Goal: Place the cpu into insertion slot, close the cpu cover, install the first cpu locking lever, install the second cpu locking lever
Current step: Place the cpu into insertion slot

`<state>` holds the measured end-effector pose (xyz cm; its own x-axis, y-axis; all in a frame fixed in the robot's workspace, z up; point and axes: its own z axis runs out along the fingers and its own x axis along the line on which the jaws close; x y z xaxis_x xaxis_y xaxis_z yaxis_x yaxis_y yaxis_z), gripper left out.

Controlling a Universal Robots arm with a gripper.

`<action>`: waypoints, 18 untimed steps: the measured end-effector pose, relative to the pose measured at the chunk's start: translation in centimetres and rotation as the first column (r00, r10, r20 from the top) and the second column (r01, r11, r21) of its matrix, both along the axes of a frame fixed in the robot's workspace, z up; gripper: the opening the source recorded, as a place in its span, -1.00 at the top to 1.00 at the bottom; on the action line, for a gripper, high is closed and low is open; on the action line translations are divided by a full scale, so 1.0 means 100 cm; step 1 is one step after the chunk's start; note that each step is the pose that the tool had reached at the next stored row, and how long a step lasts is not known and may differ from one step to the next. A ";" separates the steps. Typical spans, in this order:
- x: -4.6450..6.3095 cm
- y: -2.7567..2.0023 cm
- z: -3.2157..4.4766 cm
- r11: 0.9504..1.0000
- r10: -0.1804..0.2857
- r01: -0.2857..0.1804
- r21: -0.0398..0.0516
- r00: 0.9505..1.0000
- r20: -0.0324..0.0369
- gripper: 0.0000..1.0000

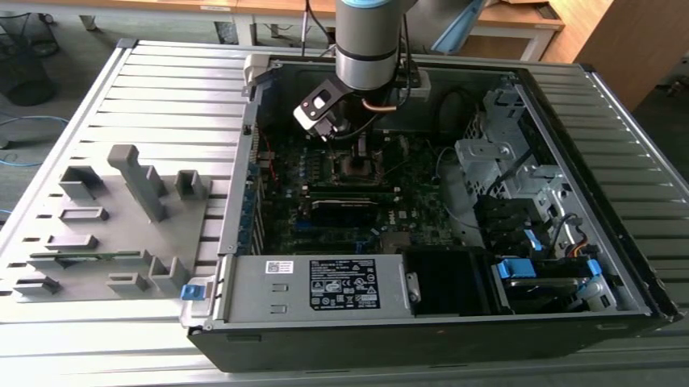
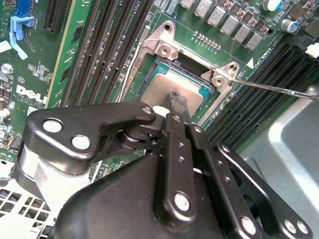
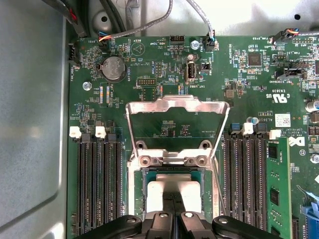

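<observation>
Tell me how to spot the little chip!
Look inside the open computer case at the green board. Near its middle, between two groups of long black slots, is the insertion slot, a dark square with a metal rim. The cpu lies in it: a solid, dull silver square, while the cpu cover nearby is a hollow frame.

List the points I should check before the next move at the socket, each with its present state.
1. The cpu lies in the insertion slot: ok.
2. The cpu sits flat at every corner: cannot tell, the gripper hides part of it.
3. The cpu cover is swung open, off the slot: ok.
4. The locking lever stands unlatched, out to the side: ok.
5. The gripper is centred over the cpu: ok.
</observation>
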<state>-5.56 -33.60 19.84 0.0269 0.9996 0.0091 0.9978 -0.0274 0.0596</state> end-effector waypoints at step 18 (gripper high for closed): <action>0.000 0.0000 0.0097 1.000 0.000 0.000 -0.003 1.000 0.000 0.79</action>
<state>-5.56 -33.60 20.80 0.0269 0.9996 0.0062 0.9978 -0.0272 0.0598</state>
